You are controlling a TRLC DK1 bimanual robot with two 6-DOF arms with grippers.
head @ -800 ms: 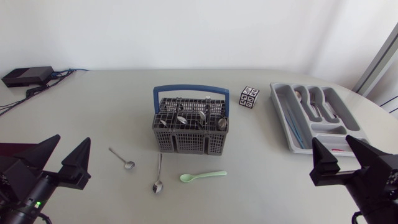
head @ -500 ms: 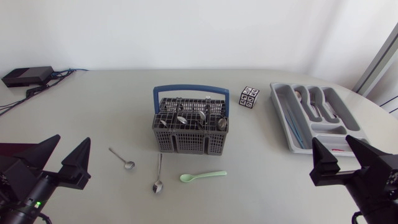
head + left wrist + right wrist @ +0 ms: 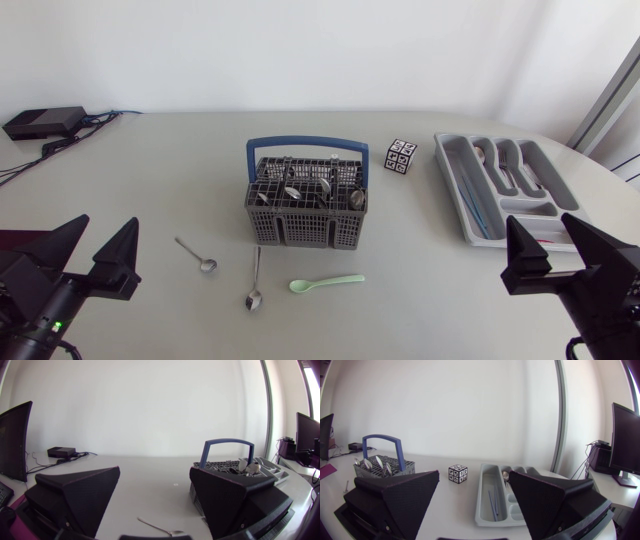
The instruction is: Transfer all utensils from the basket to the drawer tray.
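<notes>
A pale grey surface (image 3: 150, 190) carried a small cube (image 3: 401, 156) standing towards its far side, right of the middle. The cube's faces were divided into white squares with black marks, and it stood flat with one corner edge turned towards the right wrist camera (image 3: 457, 473). It touched nothing around it. At the far left corner of the surface lay a flat black box (image 3: 45, 122), low and oblong. Dark cables (image 3: 22, 165) ran from the box along the left edge, and another thin cable (image 3: 100, 117) trailed from its right end.
</notes>
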